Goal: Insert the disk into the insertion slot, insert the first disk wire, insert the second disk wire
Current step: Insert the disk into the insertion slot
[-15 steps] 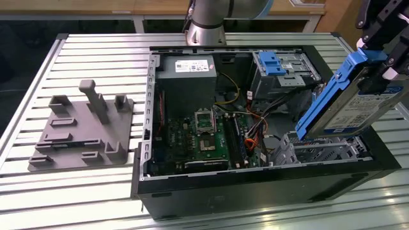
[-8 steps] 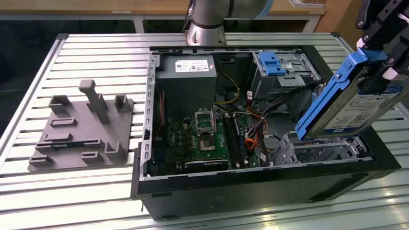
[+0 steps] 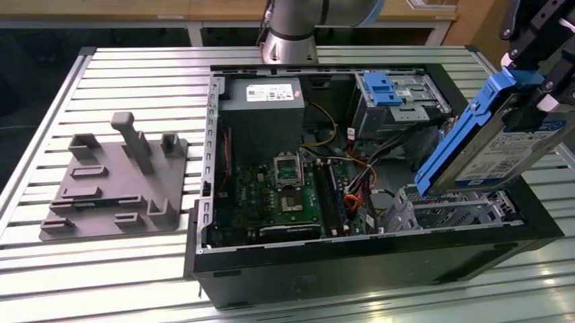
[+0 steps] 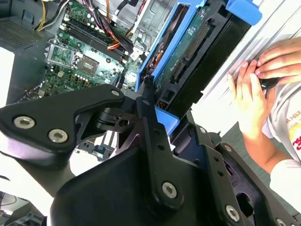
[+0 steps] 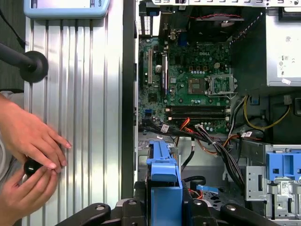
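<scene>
In the exterior view my gripper (image 3: 532,86) is shut on the upper end of the disk (image 3: 489,145), a grey drive with a white label in a bright blue carrier. The disk hangs tilted in the air, its lower end just above the insertion slot (image 3: 458,210), a perforated silver cage in the case's corner at the exterior view's right. The first wrist view looks down the blue carrier edge of the disk (image 5: 164,181) between my gripper's black fingers (image 5: 137,203). The disk (image 4: 188,52) also shows in the second wrist view. Coloured cables (image 3: 359,176) lie beside the cage; which are the disk wires I cannot tell.
The open computer case (image 3: 359,262) lies on a slatted metal table (image 3: 134,67). A taller silver bay with a blue latch (image 3: 384,91) stands behind the cage. A grey fixture (image 3: 117,182) sits at the exterior view's left. A person's hands (image 5: 28,150) rest on the table beside the case.
</scene>
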Controlling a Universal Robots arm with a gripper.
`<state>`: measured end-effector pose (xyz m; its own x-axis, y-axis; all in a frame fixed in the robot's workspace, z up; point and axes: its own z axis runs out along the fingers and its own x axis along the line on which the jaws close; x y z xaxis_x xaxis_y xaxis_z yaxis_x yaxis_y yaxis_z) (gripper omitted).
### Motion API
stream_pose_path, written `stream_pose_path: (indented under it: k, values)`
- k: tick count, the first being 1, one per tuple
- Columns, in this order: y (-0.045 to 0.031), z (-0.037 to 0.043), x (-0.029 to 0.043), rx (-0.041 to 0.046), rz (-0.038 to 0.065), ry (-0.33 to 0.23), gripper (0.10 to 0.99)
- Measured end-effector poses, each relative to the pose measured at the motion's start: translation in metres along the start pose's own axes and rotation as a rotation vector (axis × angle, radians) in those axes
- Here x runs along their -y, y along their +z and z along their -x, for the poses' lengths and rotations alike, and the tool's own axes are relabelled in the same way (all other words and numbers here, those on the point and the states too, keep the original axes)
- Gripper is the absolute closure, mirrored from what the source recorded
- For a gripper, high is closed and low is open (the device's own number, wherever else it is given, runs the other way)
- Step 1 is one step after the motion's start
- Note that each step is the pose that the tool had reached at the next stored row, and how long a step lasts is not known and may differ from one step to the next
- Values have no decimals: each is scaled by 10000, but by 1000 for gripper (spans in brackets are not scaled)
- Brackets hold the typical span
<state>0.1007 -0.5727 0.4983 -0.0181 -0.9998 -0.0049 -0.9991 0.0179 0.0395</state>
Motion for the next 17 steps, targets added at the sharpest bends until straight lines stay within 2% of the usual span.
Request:
stream_pose_path:
  k: [9, 10, 17]
  values:
    - [0, -7, 0, 553, 10, -29, 722]
    - [0, -7, 0, 592, 10, -32, 722]
    - [0, -8, 0, 602, 11, -33, 722]
